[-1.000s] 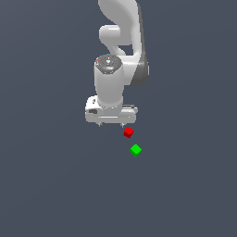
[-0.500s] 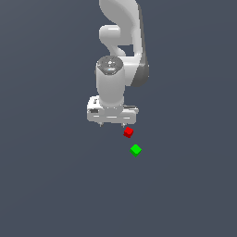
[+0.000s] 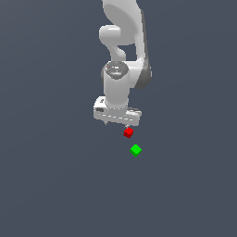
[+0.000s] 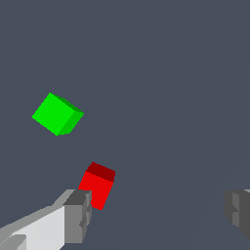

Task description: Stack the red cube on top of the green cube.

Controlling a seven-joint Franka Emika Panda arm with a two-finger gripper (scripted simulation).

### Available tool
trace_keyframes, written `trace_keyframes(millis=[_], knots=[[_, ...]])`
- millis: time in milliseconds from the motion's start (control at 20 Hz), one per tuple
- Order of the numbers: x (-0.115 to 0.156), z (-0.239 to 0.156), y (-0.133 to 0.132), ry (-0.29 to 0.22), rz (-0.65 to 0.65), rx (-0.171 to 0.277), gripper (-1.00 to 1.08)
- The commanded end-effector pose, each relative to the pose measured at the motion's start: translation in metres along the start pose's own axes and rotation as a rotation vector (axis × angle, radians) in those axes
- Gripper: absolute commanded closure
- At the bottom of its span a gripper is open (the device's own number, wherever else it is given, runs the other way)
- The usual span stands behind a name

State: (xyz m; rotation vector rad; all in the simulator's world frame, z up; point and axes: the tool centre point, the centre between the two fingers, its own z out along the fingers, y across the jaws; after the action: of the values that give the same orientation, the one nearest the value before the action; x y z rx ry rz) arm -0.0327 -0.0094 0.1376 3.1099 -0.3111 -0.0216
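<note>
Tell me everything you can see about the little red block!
The red cube is tiny, plain and bright red all over, with one darker shaded face. It looks smooth and solid. It sits on the flat grey floor, turned cornerwise in the exterior view, apart from the green cube. The open gripper hangs just above it; in the wrist view one finger is right beside the cube, but nothing grips it.

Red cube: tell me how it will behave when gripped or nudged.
The red cube looks rigid and flat-faced, so it probably slides rather than rolls. Being tiny beside the open claw, it is likely light, and an off-centre touch from one finger may twist it.
</note>
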Motion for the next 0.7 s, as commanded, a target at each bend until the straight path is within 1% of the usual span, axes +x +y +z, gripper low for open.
trace_keyframes(millis=[0,350,650], knots=[[-0.007,0.009,-0.006,0.001,0.052,0.002,-0.92],[-0.025,0.034,-0.028,0.004,0.206,0.009,-0.92],[-0.035,0.052,-0.044,0.006,0.313,0.015,-0.92]])
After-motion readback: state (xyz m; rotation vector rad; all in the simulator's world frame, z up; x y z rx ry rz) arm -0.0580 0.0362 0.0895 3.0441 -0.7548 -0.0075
